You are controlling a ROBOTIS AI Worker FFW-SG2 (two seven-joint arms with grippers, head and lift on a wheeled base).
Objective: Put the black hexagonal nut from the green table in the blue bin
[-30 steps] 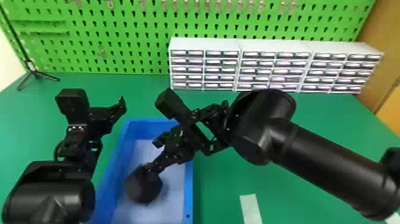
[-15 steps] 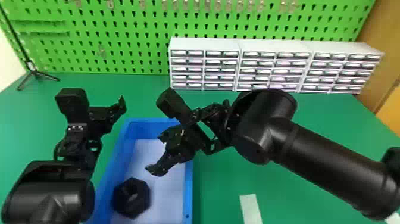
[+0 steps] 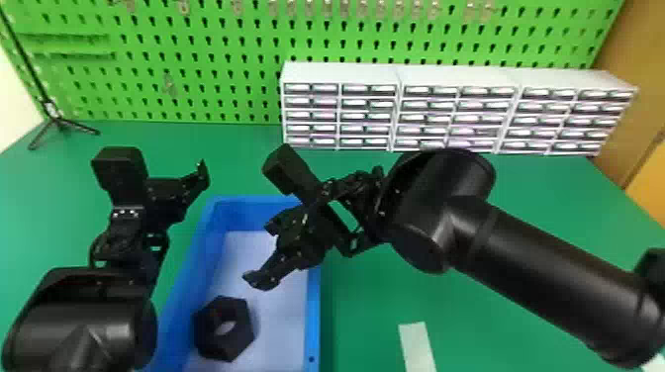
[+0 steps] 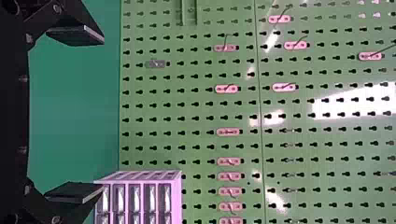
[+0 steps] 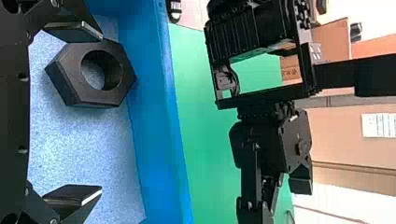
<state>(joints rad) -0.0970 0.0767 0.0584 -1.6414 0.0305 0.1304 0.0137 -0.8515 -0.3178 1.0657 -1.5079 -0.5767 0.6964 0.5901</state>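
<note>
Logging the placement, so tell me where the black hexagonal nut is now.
In the head view, the nut lies inside the blue bin, near its left wall, below the right gripper.

Head view: green pegboard (image 3: 217, 67) with metal hooks (image 3: 418, 9), twelve o'clock; white drawer cabinets (image 3: 339, 116), two o'clock; black tripod (image 3: 57, 121), ten o'clock; pale strip (image 3: 417, 345), five o'clock.
</note>
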